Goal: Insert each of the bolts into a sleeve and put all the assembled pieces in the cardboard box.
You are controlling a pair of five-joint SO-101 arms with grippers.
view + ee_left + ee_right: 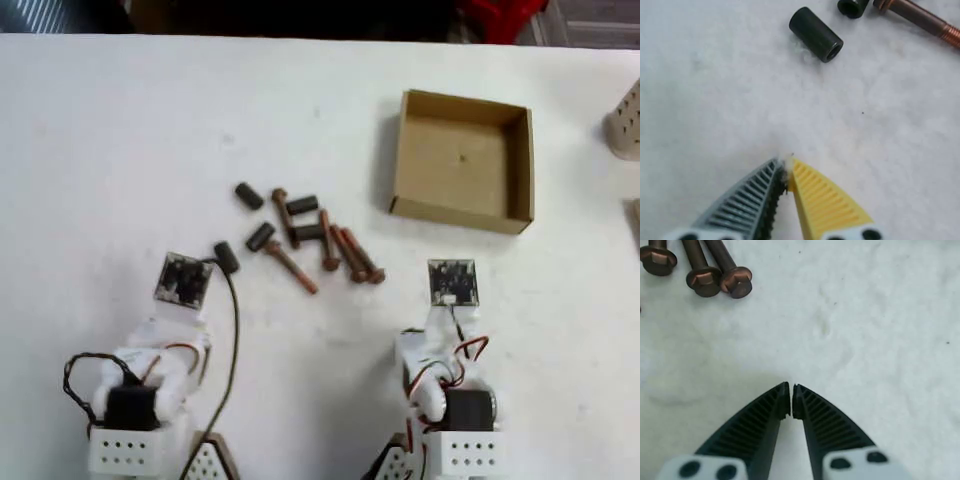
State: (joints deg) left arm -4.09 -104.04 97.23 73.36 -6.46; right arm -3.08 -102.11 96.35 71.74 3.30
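Note:
Several copper-coloured bolts (327, 240) and short black sleeves (260, 236) lie loose at the table's middle. The cardboard box (455, 212) stands open beyond them to the right, with nothing inside. My left gripper (787, 167) is shut on nothing just above the table, and one black sleeve (816, 34) lies a short way ahead of its tips. A second sleeve (852, 6) and a bolt (920, 17) lie farther on. Low over bare table, my right gripper (791, 395) is also shut with nothing between its fingers. Three bolt heads (703, 280) lie ahead of it and off to one side.
A white perforated object (625, 120) stands at the right edge of the table. A black cable (235, 330) runs from the left arm toward the table's front edge. Both arm bases sit along the front edge.

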